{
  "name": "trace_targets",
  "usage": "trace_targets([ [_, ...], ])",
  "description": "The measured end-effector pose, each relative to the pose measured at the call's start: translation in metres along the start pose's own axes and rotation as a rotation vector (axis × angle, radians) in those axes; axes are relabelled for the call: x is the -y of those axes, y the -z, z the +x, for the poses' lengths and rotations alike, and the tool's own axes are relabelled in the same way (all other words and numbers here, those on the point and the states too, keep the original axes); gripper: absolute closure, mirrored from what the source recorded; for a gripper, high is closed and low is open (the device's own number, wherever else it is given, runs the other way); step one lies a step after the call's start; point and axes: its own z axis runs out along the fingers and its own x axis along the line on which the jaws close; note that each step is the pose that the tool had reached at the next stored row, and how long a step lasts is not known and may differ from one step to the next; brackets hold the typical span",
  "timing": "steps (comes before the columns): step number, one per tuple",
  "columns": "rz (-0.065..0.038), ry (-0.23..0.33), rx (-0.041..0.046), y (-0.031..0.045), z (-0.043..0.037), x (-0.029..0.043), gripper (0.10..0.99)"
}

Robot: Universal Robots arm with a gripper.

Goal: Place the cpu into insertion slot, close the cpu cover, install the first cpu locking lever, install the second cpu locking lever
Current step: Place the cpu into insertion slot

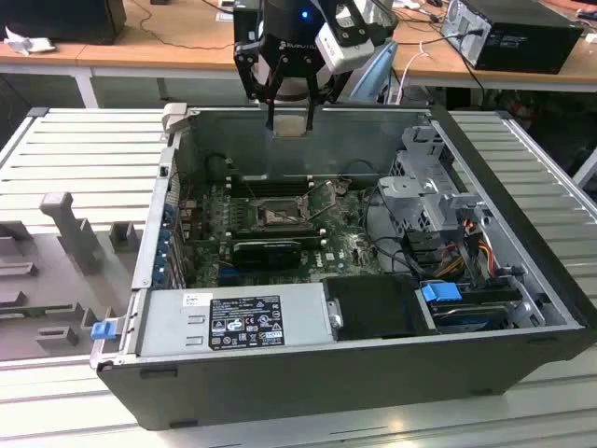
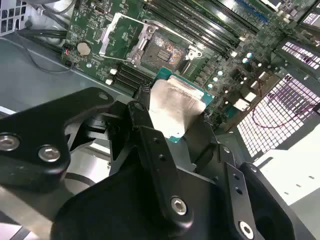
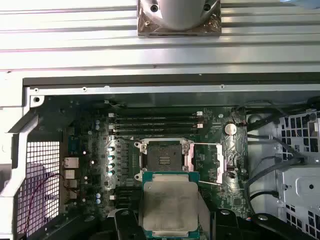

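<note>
On the ribbed table (image 1: 84,149) an open computer case (image 1: 373,369) is lying, its label (image 1: 244,322) unreadable; my gripper (image 1: 292,124) is clenching the cpu (image 3: 170,205), metal top facing my wrist cameras.

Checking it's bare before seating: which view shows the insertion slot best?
The first wrist view: it looks down on the insertion slot, its dark centre uncovered. The second wrist view shows it at a slant; the exterior view, from afar.

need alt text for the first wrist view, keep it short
The gripper holds the cpu over an open computer case, close to the empty insertion slot on the green motherboard. The cpu cover is swung open beside the slot.
</note>
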Motion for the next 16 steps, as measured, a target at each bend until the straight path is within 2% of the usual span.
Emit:
trace_targets([
  [7, -0.001, -0.053, 0.0047, -0.0001, 0.0, -0.0001, 0.557],
  [12, -0.002, -0.126, 0.0113, -0.0005, 0.0, -0.0001, 0.557],
  [16, -0.003, -0.164, 0.0147, -0.0007, 0.0, -0.0001, 0.557],
])
